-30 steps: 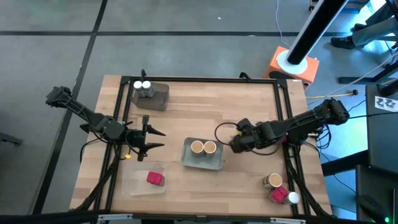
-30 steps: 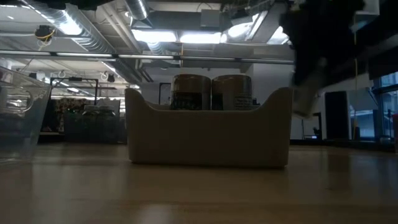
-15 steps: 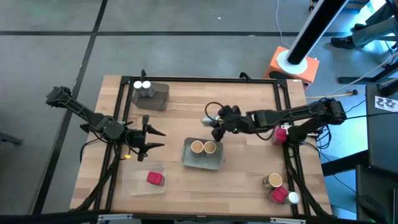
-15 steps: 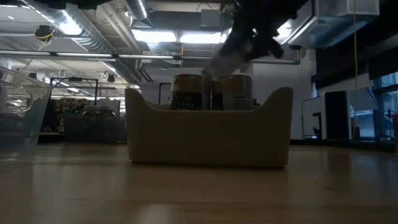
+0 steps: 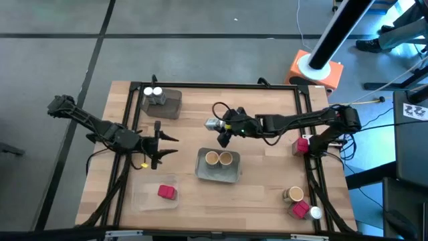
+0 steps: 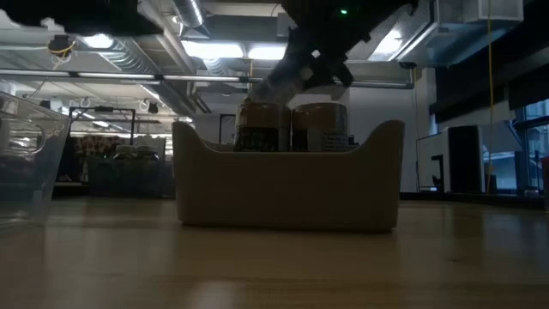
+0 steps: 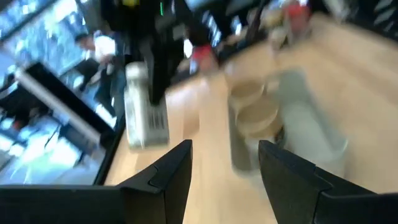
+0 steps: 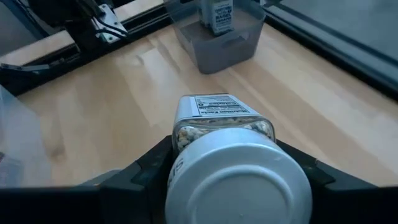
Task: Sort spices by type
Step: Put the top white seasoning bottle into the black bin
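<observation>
Above the wooden table [image 5: 267,177], right fingers [image 5: 221,127] grip a white-capped jar [image 5: 212,124]; left fingers [image 5: 159,140] spread, empty.

Your right arm stretched far across the middle of the worktop, its right gripper [image 5: 215,125] up in the air, jaws closed on a white-capped jar [image 8: 227,152], your left arm waiting at the left side, left gripper [image 5: 159,142] jaws apart

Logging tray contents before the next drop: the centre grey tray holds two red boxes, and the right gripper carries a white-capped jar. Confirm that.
Not quite: the high view shows the centre grey tray holding two tan-lidded jars, not red boxes. The right gripper does carry a white-capped jar.
</observation>
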Motion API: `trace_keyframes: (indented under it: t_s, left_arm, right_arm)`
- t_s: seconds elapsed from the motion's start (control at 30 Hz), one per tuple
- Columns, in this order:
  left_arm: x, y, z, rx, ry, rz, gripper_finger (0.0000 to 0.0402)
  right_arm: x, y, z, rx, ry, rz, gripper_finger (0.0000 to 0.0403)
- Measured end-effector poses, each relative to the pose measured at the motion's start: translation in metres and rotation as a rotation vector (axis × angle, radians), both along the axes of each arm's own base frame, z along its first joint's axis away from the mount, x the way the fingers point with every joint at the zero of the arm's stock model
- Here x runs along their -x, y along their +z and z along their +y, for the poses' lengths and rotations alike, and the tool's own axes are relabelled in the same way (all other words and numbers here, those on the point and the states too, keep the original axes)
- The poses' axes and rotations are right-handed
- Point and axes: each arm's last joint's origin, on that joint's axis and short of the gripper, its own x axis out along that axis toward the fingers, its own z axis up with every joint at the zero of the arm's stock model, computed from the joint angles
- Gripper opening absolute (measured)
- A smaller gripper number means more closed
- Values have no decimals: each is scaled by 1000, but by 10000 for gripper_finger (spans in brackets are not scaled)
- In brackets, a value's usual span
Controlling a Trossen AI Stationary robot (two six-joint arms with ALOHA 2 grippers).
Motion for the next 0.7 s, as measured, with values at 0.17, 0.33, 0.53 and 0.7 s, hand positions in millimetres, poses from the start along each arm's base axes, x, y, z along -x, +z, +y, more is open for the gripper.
trace_keyframes:
  t_s: [0.17,0.33,0.53,0.7]
  left_arm:
    - [1,-6,8,-22,134,46,172]
    - [0,-7,15,9,194,52,172]
    - [6,-13,23,-23,295,113,172]
    - [11,0,30,24,410,8,172]
  right_arm:
    - [-21,11,-1,50,49,-7,206]
    - [-39,17,-2,95,78,4,206]
    - [-64,16,-12,124,78,69,206]
    - [-86,21,-30,120,84,157,206]
